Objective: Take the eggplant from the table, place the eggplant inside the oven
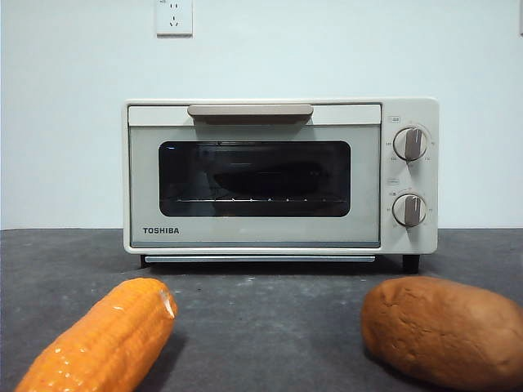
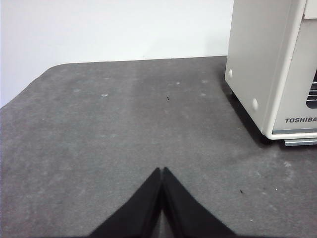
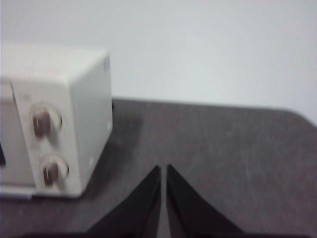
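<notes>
The cream-white Toshiba oven (image 1: 282, 175) stands at the back of the dark grey table (image 1: 261, 318) with its glass door closed. Through the glass a dark elongated shape, the eggplant (image 1: 261, 175), lies on the rack inside. My left gripper (image 2: 162, 171) is shut and empty, low over bare table beside the oven's side wall (image 2: 257, 64). My right gripper (image 3: 163, 168) is shut and empty too, off the oven's knob side (image 3: 54, 124). Neither arm shows in the front view.
An orange corn cob (image 1: 102, 343) lies at the front left and a brown bread-like lump (image 1: 445, 331) at the front right. A wall socket (image 1: 174, 16) sits on the white wall behind the oven.
</notes>
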Controlling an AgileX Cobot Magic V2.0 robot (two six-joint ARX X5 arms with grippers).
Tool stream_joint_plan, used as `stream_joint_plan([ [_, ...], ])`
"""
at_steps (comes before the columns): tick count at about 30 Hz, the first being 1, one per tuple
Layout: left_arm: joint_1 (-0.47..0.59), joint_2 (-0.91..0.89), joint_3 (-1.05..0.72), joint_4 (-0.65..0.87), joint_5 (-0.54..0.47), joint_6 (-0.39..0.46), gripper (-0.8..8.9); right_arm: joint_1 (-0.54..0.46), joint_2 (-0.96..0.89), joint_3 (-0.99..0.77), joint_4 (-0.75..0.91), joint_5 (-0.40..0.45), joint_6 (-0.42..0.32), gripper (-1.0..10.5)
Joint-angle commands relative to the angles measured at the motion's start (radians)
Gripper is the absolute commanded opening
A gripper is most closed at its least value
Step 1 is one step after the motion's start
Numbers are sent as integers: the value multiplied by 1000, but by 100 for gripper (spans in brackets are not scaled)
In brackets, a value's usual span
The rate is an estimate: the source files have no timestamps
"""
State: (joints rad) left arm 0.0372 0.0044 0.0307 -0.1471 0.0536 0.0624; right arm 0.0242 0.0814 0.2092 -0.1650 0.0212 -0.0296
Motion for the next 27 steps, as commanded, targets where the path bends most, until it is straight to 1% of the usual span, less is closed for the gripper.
stream_joint_plan([
  [1,2,-1,-27,11,-2,11,6,-2,-2,-42,7,-3,-3,4],
  [4,2,-1,-27,11,-2,11,6,-2,-12,-94,7,-3,10,4],
  [10,2,-1,-27,11,-2,11,6,-2,-66,-158,5,6,11,4],
  [27,2,-1,-27,11,-2,11,6,-2,-78,-178,8,5,11,4],
])
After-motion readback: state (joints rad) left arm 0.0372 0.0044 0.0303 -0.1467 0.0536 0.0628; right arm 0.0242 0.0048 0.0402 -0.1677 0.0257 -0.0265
